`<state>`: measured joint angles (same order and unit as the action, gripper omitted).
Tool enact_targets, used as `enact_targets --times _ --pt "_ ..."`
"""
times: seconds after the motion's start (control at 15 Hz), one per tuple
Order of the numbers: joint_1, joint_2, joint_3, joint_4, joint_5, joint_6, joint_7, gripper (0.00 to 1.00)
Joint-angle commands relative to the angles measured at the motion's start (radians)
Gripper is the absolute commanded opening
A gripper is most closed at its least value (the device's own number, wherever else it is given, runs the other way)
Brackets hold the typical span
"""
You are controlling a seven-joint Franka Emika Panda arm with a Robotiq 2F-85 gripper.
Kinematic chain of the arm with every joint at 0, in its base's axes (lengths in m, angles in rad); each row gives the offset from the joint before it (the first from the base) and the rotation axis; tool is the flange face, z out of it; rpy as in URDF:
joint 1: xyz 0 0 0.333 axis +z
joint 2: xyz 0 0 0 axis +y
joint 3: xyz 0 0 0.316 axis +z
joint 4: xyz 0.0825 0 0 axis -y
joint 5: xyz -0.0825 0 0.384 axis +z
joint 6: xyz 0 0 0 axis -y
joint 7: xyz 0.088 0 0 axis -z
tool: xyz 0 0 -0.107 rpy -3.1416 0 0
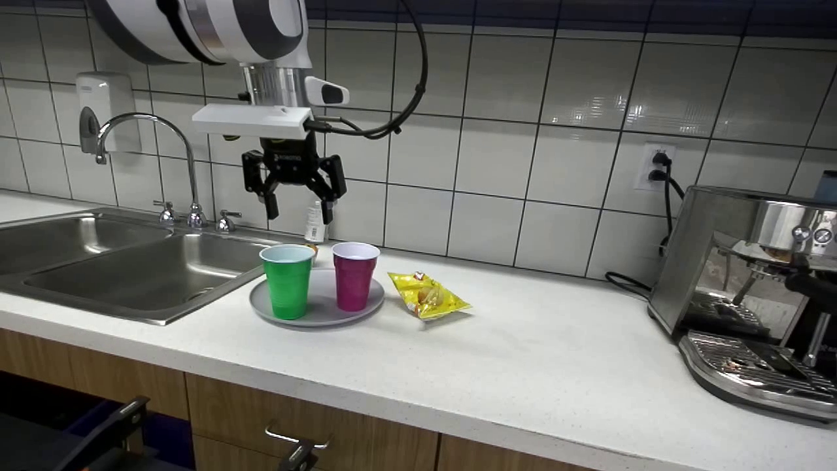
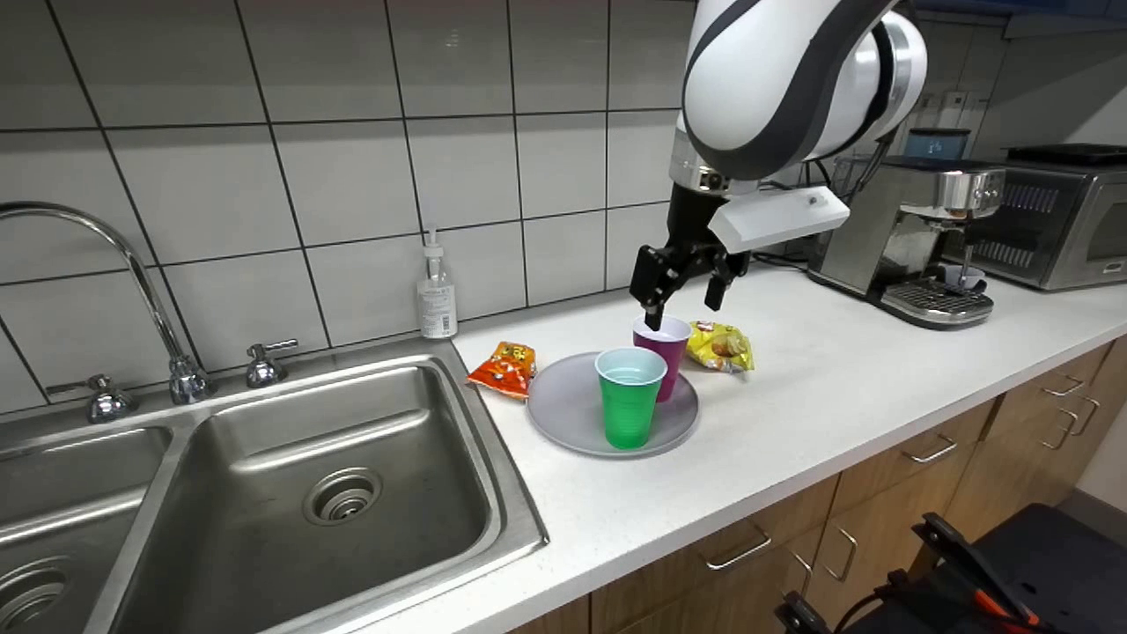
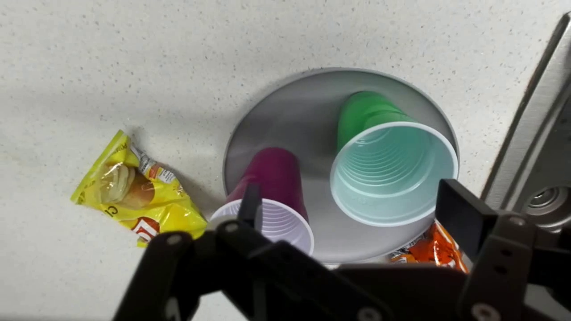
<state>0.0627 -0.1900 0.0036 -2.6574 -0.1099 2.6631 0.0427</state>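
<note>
Your gripper [image 1: 299,210] is spread wide, holding nothing. Left of centre in an exterior view, the green cup [image 1: 288,288] and purple cup [image 1: 354,286] stand mouth-up, long axes vertical.

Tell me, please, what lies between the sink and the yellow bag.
In the wrist view: the gray plate, with the green cup and purple cup standing on it, plus the orange bag, partly hidden.

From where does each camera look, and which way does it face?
An exterior view: before the counter, facing the tiled wall; arm and open claw show.
An exterior view: near the sink, facing slantwise along the counter; arm and claw show.
Wrist view: above the plate, looking down; claw fingers show.
Both exterior views share the green cup.
</note>
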Motion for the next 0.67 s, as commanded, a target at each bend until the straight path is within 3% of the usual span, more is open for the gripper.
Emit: enact_targets --times 0.0,0.07,0.6 --pt "-0.012 -0.064 -0.008 -0.035 0.045 -0.055 -0.055 1.0" --pt "-0.016 -0.013 0.009 -0.009 0.021 -0.016 -0.014 1.0" --pt "-0.016 -0.025 0.004 -0.018 0.03 -0.029 -0.026 1.0"
